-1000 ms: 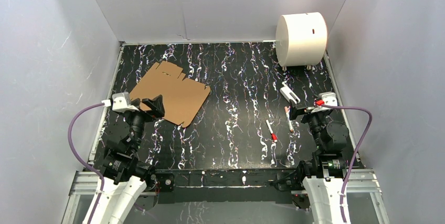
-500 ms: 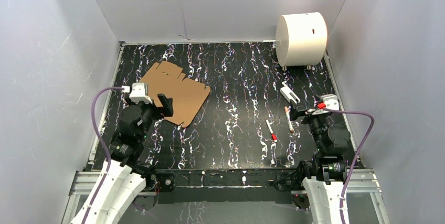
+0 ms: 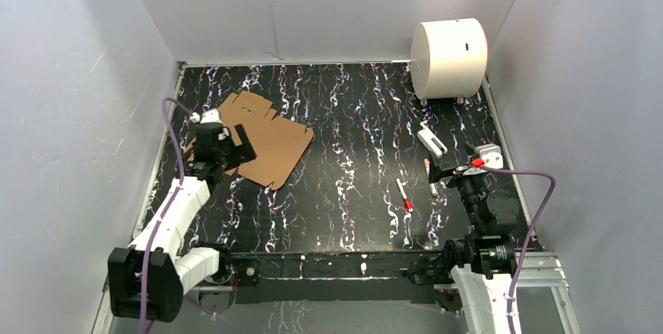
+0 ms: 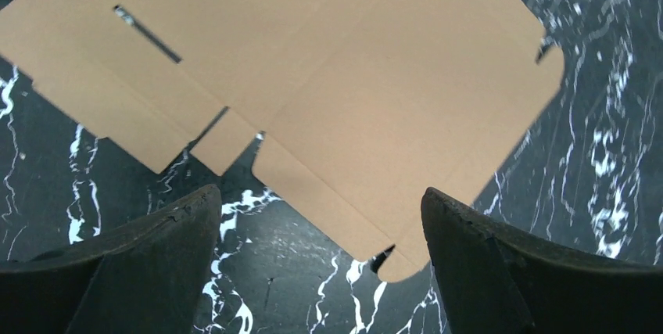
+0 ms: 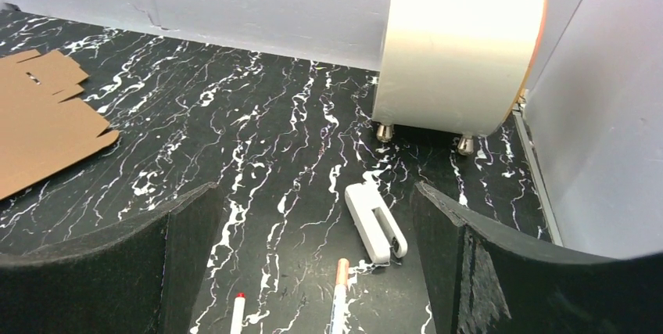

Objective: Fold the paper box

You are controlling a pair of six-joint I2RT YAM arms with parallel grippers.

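Observation:
The paper box (image 3: 262, 140) is a flat brown cardboard sheet with notched flaps and crease lines, lying unfolded at the left of the black marbled table. It fills the top of the left wrist view (image 4: 313, 76) and shows at the left edge of the right wrist view (image 5: 43, 123). My left gripper (image 3: 232, 146) is open and empty, hovering over the sheet's near left part; in its own view (image 4: 320, 224) the sheet's near edge lies between the fingers. My right gripper (image 3: 439, 168) is open and empty at the right, far from the sheet (image 5: 313, 232).
A large white cylinder (image 3: 449, 58) stands at the back right corner. A small white plastic piece (image 3: 431, 140), a copper-tipped pen (image 3: 431, 178) and a red-tipped marker (image 3: 403, 193) lie near the right gripper. Grey walls enclose the table on three sides.
The left arm has moved down and its gripper has shifted only a little sideways, staying over the sheet's near left part. The right gripper has barely shifted.

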